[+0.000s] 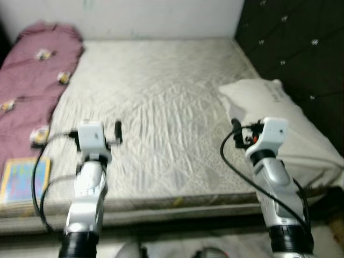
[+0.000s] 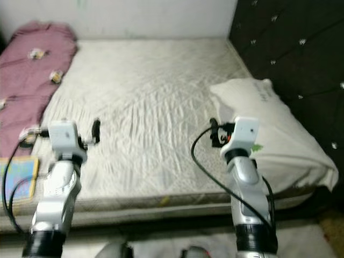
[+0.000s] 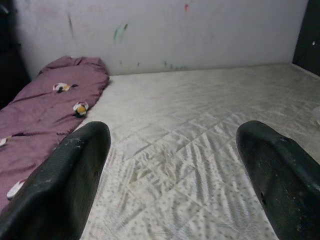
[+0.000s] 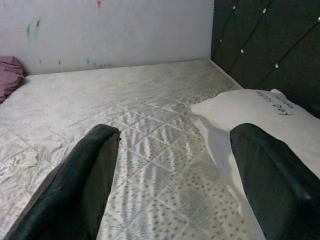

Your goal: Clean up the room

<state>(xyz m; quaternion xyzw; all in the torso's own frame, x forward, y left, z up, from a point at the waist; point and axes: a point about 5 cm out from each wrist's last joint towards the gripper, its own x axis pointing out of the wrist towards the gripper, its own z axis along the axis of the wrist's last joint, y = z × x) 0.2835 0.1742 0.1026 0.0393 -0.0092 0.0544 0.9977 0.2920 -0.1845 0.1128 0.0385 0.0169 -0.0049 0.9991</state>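
You get dim, flat indoor light with no hard shadows; the head views are soft and slightly blurred, with grain over the mattress [image 1: 161,107]. The wall [image 3: 200,35] in the wrist views reads evenly grey, and the headboard [image 4: 265,45] stays near black. Close fingers [image 3: 65,185] are dark and out of focus.

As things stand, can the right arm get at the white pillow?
Probably yes: the right gripper has its jaws open well above the mattress, short of and to the left of the white pillow, which lies uncovered on the mattress with nothing between them.
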